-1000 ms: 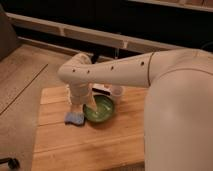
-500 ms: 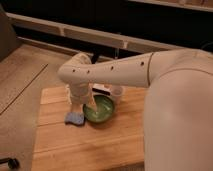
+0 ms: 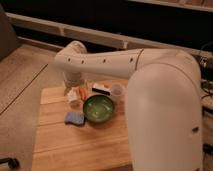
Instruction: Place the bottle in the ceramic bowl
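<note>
The bottle (image 3: 81, 93), small with an orange-tan lower part, is at the left rear of the wooden table, just left of the bowl's far rim. The ceramic bowl (image 3: 98, 108) is round, glossy green and sits near the table's middle with nothing in it. My gripper (image 3: 76, 95) hangs down from the white arm and is above the bottle, to its left. The wrist hides much of the bottle's whitish upper part. The bottle stands on the table.
A blue sponge (image 3: 75, 118) lies front-left of the bowl. A translucent whitish cup (image 3: 117, 91) stands behind the bowl to the right, next to a small white and dark object (image 3: 101, 89). The wooden table (image 3: 80, 147) ends at the left; my large white arm covers its right side.
</note>
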Robot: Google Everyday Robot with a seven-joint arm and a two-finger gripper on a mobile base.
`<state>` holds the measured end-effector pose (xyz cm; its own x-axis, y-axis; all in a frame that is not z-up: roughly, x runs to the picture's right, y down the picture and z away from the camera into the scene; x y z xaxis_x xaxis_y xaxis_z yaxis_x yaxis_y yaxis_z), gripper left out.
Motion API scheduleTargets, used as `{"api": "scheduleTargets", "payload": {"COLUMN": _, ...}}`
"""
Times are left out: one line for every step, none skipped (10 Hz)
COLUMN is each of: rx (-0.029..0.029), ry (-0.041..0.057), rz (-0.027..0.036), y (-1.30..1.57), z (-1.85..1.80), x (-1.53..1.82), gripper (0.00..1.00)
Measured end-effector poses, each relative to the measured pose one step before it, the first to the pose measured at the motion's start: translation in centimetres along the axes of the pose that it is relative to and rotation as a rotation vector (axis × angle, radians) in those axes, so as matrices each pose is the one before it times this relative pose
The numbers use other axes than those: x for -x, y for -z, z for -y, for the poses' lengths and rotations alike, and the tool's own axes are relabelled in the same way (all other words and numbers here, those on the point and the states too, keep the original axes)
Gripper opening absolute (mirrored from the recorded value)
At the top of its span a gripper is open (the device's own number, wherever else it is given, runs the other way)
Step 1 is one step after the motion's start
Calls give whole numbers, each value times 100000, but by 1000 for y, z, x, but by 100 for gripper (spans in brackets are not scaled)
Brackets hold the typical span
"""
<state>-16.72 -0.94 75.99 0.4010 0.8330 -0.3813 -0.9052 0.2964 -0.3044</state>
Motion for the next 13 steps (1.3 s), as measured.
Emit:
{"api": "scheduleTargets", "payload": {"rx": -1011, "ry": 5315, "rz": 2379, "y": 171, "z": 306, "x": 1982, "gripper": 65}}
{"api": "scheduleTargets", "payload": {"rx": -575, "ry": 2471, "rz": 1185, "y": 60, "z": 251, "x": 921, "gripper": 65}}
{"api": "scheduleTargets", "payload": {"rx": -202, "ry": 900, "rz": 462, "y": 41, "z": 85, "x": 338, "gripper": 65}}
{"api": "scheduleTargets", "payload": {"rx": -127, "ry": 33, "rz": 7, "y": 2, "z": 52, "x": 0, "gripper": 65}}
{"api": "scheduleTargets", "payload": {"rx": -232, "ry": -50, "rz": -124, "y": -42, "z": 68, "x": -60, "gripper": 65}}
{"api": "scheduleTargets", "payload": {"rx": -607, "ry": -17, "rz": 920, "y": 72, "z": 303, "x": 445, "gripper": 65}}
{"api": "scheduleTargets", "payload": {"rx": -1090, "ry": 1114, "rz": 1195, "y": -267, "z": 684, "x": 948, "gripper": 65}}
{"api": "scheduleTargets", "payload": {"rx": -1558, "ry": 1630, "rz": 109, "y": -871, "z": 896, "x": 1297, "gripper": 65}}
{"api": "scheduleTargets", "payload": {"rx": -890, "ry": 1316, "rz": -949, "y": -1048, "z": 378, "x": 1105, "gripper": 65}}
{"api": "scheduleTargets", "payload": {"rx": -248, "ry": 869, "rz": -1597, "y": -1159, "z": -55, "x": 956, "gripper": 65}}
{"api": "scheduleTargets", "payload": {"rx": 123, "ry": 853, "rz": -2379, "y": -1455, "z": -376, "x": 847, "gripper": 65}}
{"api": "scheduleTargets", "payload": {"rx": 816, "ry": 320, "rz": -3177, "y": -1498, "z": -596, "x": 298, "gripper": 65}}
{"api": "scheduleTargets", "payload": {"rx": 589, "ry": -89, "rz": -3264, "y": -1386, "z": -404, "x": 88, "gripper": 65}}
